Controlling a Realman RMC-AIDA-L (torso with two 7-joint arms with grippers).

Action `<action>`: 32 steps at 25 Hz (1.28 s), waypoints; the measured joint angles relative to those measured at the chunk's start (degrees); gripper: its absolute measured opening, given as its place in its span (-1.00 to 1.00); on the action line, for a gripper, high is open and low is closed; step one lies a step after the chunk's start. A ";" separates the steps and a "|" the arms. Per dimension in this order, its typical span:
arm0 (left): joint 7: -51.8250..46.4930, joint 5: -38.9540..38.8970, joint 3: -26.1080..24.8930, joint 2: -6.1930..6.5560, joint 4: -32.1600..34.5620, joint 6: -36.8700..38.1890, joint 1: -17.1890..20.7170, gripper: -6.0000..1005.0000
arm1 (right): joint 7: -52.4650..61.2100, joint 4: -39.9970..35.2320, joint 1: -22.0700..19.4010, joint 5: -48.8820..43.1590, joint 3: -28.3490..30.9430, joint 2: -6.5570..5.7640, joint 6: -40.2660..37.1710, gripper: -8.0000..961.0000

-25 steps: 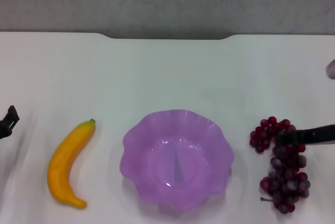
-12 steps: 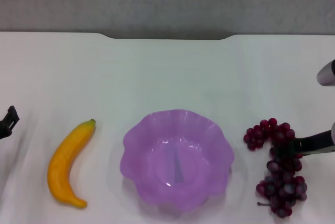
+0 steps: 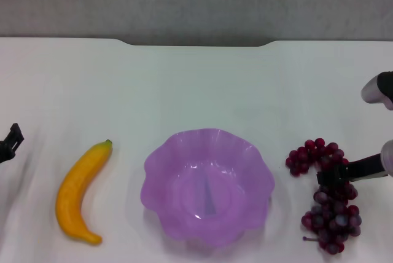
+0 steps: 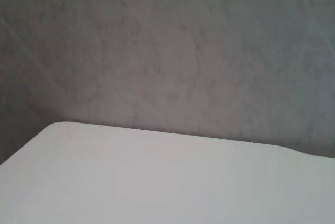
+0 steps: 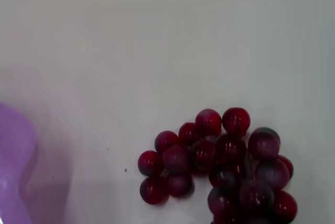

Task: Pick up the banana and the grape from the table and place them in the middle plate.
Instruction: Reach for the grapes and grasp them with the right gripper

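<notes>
The yellow-orange banana [image 3: 80, 192] lies on the white table [image 3: 196, 85], left of the purple scalloped plate [image 3: 153, 171], which holds nothing. The dark red grape bunch [image 3: 331, 214] lies on the table to the right of the plate. My right gripper [image 3: 334, 176] reaches in from the right edge, and its dark tip lies across the upper middle of the bunch. The right wrist view shows the grapes [image 5: 225, 166] close up, with the plate's rim [image 5: 13, 156] at the picture's edge. My left gripper [image 3: 9, 141] sits at the far left edge, away from the banana.
The table's far edge has a notch [image 3: 196, 43] with a grey wall behind it. The left wrist view shows only a table corner [image 4: 157, 182] and the wall. Bare tabletop lies behind the plate.
My right gripper has come lower and further left over the grape bunch. The bunch has shifted slightly left and changed shape. The left arm, banana and plate have not moved.
</notes>
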 joint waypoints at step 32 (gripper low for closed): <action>0.00 0.00 0.00 -0.06 0.05 0.00 0.02 0.48 | -0.01 -2.50 0.00 0.05 -9.49 0.22 -9.54 0.11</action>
